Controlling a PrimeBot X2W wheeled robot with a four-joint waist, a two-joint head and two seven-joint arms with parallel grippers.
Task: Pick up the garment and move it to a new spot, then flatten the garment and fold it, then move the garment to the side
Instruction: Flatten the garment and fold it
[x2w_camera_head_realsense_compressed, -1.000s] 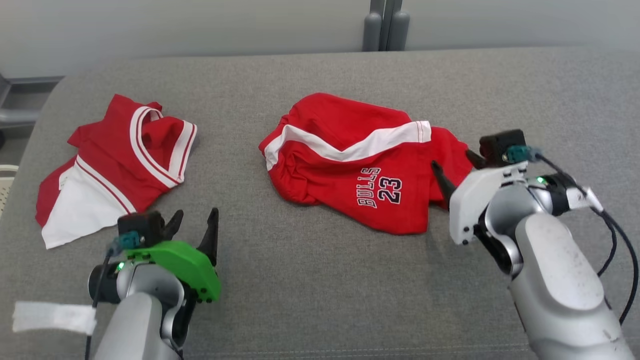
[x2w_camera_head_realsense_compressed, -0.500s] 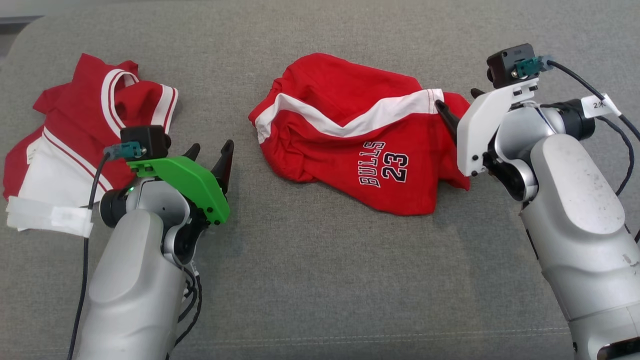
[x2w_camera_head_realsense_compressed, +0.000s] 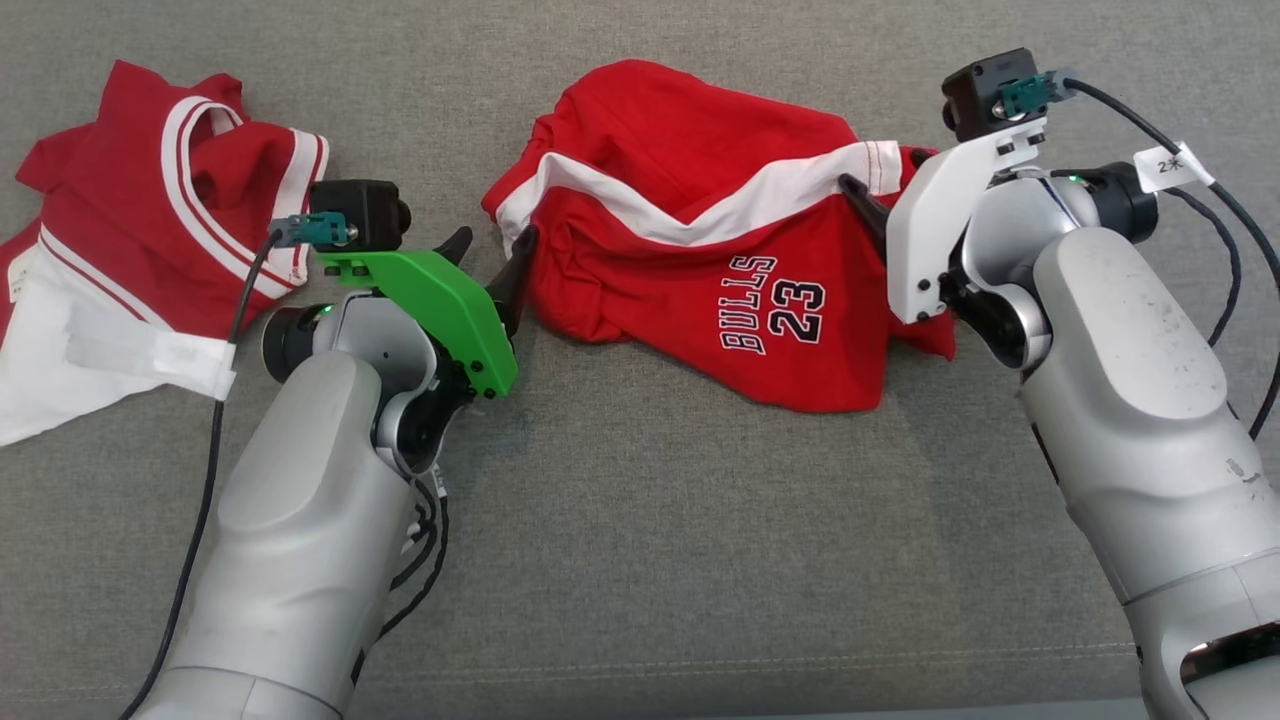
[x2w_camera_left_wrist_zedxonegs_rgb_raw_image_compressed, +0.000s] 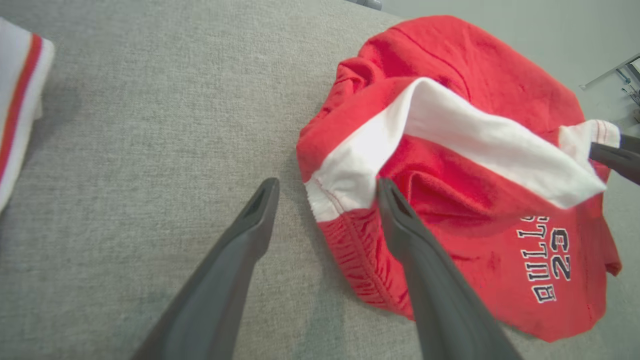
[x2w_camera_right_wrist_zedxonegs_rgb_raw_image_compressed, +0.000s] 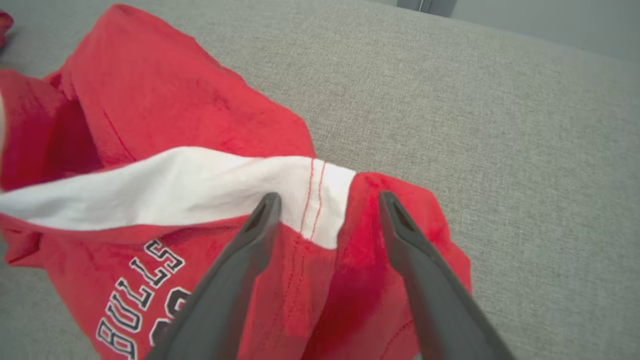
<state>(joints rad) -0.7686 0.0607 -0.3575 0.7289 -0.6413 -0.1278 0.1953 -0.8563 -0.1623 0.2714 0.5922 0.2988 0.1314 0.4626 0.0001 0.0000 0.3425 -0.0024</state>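
The garment (x2w_camera_head_realsense_compressed: 700, 270) is a pair of red shorts with a white stripe and "BULLS 23" print, lying crumpled on the grey fabric surface (x2w_camera_head_realsense_compressed: 650, 520). My left gripper (x2w_camera_head_realsense_compressed: 495, 245) is open at its left end; in the left wrist view the left gripper (x2w_camera_left_wrist_zedxonegs_rgb_raw_image_compressed: 328, 185) straddles the white-striped corner of the garment (x2w_camera_left_wrist_zedxonegs_rgb_raw_image_compressed: 475, 210). My right gripper (x2w_camera_head_realsense_compressed: 880, 170) is open at the right end. Seen from the right wrist, the right gripper (x2w_camera_right_wrist_zedxonegs_rgb_raw_image_compressed: 328, 196) has the stripe's end and a red fold of the garment (x2w_camera_right_wrist_zedxonegs_rgb_raw_image_compressed: 165, 100) between its fingers. Neither has closed on cloth.
A second red and white garment (x2w_camera_head_realsense_compressed: 150, 200) lies crumpled at the far left, its edge also in the left wrist view (x2w_camera_left_wrist_zedxonegs_rgb_raw_image_compressed: 15, 75). Open grey surface stretches in front of the shorts. Dark cables hang from both wrists.
The head camera has tilted down and closer. Both open grippers have moved forward to the shorts' ends, the left one shifting right to the left edge.
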